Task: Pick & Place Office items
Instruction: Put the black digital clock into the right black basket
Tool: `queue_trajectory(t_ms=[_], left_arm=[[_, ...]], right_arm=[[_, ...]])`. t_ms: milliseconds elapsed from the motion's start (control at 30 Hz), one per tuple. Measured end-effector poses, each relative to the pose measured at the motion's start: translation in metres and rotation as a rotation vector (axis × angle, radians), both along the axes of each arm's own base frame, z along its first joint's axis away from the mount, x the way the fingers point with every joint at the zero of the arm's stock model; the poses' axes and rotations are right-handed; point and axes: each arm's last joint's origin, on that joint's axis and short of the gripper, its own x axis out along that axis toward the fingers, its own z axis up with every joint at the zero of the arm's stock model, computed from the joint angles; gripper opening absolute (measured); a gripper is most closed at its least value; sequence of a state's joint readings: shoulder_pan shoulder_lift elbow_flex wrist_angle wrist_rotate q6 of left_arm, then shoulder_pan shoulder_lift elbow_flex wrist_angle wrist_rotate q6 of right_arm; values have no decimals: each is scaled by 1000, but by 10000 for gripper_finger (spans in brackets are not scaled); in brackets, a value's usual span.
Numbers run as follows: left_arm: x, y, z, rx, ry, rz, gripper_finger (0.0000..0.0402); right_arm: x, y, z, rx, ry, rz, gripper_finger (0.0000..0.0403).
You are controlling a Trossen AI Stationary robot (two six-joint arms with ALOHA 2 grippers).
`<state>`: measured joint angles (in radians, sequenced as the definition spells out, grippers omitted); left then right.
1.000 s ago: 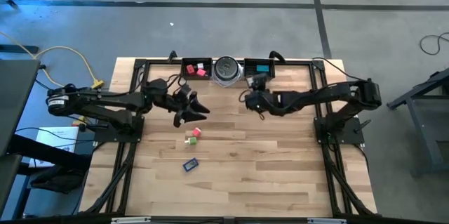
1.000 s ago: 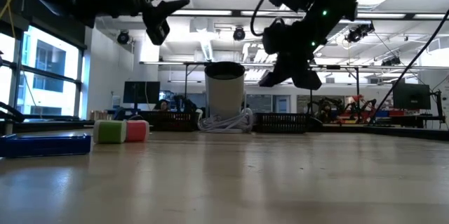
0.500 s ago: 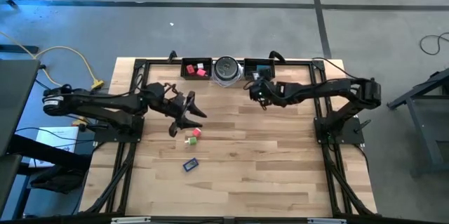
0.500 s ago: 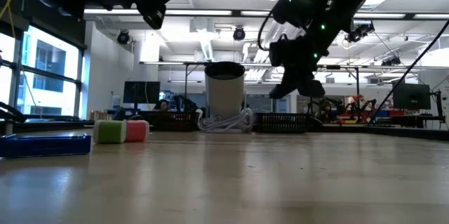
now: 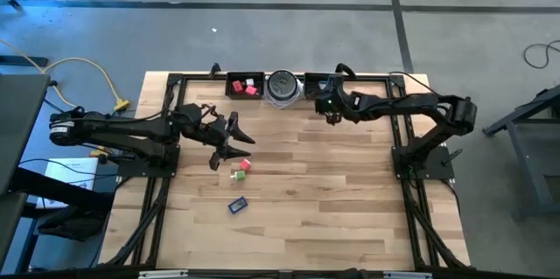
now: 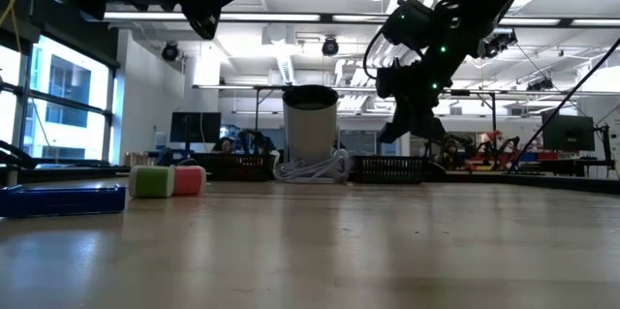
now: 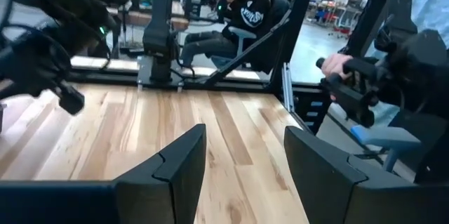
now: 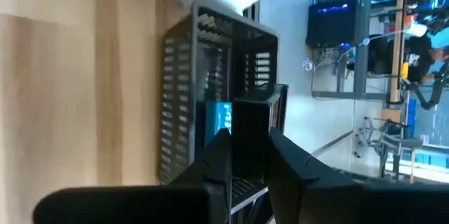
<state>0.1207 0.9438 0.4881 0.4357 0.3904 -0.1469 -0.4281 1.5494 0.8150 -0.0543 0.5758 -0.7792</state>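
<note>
Right pincer (image 5: pixel 330 107) pinches a black bar (image 8: pixel 248 131) above the far tray (image 8: pixel 210 90); left pincer (image 5: pixel 229 146) hangs spread above the desk (image 5: pixel 332 200), near the green cube (image 5: pixel 234 174).

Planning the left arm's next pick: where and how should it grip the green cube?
Come straight down on the green cube and close across its two free sides. A red block sits close beside it, so keep the fingers off that side. The left gripper is open nearby.

Green cube (image 5: pixel 234 174), red block (image 5: pixel 245 164), blue flat piece (image 5: pixel 237 205), teal block (image 8: pixel 219 120), pale wood table (image 5: pixel 332 200)
</note>
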Motion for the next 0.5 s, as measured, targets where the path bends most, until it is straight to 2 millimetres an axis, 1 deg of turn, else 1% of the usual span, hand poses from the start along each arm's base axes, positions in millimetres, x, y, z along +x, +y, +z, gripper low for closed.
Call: queue_trajectory(t_ms=[500], left_arm=[[0, 0, -1, -33, 18, -4, 188]], right_arm=[[-20, -31, -3, 88, -29, -73, 44]])
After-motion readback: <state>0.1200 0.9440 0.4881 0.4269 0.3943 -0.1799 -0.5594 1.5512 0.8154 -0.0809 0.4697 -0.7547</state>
